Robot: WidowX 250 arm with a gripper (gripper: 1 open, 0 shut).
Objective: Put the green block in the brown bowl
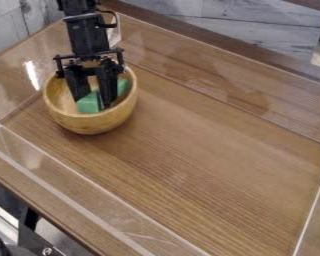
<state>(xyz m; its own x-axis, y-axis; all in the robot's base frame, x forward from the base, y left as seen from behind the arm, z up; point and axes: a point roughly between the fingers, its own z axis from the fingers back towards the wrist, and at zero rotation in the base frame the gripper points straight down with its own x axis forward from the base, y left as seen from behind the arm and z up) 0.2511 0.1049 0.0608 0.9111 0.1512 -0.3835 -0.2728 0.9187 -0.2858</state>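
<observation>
the jaws are closed narrow on the green block [88, 100], and the gripper [91, 96] reaches steeply down into the brown bowl [91, 115], so the block already sits within its walls, partly hidden by the fingers. the bowl stands near the far left of the wooden table [203, 150]. the risk, as i judge it: lifting away unreleased would carry the block out, or a finger catching the rim could tip the bowl.

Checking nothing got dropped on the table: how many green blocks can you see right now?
1. The green block is inside the brown bowl at the table's far left, between the gripper fingers. The gripper hides part of the bowl's inside, so another could be concealed there.
</observation>
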